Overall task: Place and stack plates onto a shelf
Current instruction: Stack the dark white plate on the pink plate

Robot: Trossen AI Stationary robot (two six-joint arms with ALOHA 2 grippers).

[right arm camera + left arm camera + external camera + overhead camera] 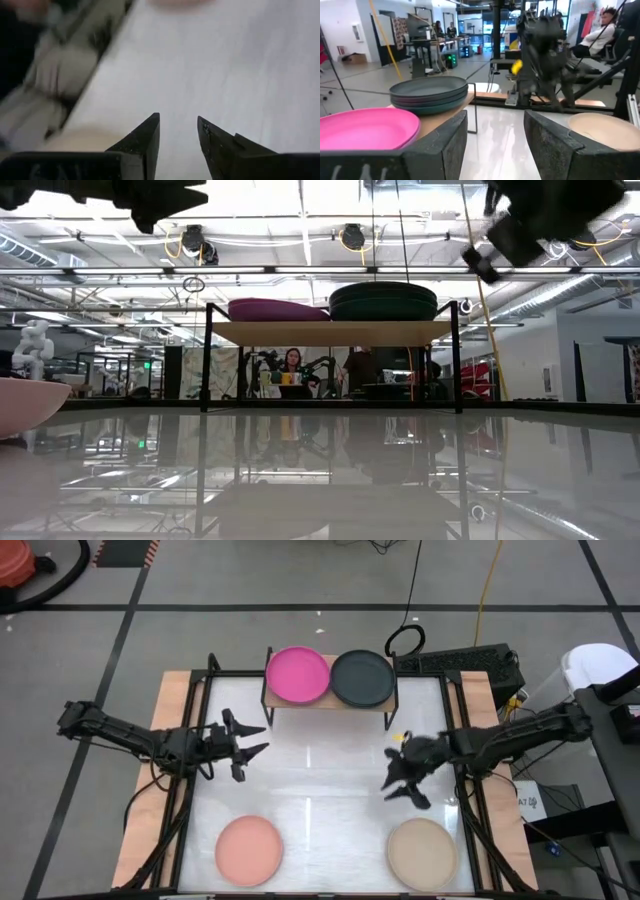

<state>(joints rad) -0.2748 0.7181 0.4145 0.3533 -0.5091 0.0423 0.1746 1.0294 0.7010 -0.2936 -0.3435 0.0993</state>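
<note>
Magenta plate (297, 674) and dark stack (361, 677) sat on the shelf (330, 700) from above; salmon plate (248, 851) and beige plate (422, 852) waited on the tabletop (320, 790). Level view showed no readable writing. Left fingers (440, 145) and right fingers (145, 137) gaped empty; we judged a rim-edge grip best.

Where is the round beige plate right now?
In the high view, the round beige plate lies flat on the white tabletop near its front right corner, just below the right gripper and to the right of the salmon pink plate.
</note>
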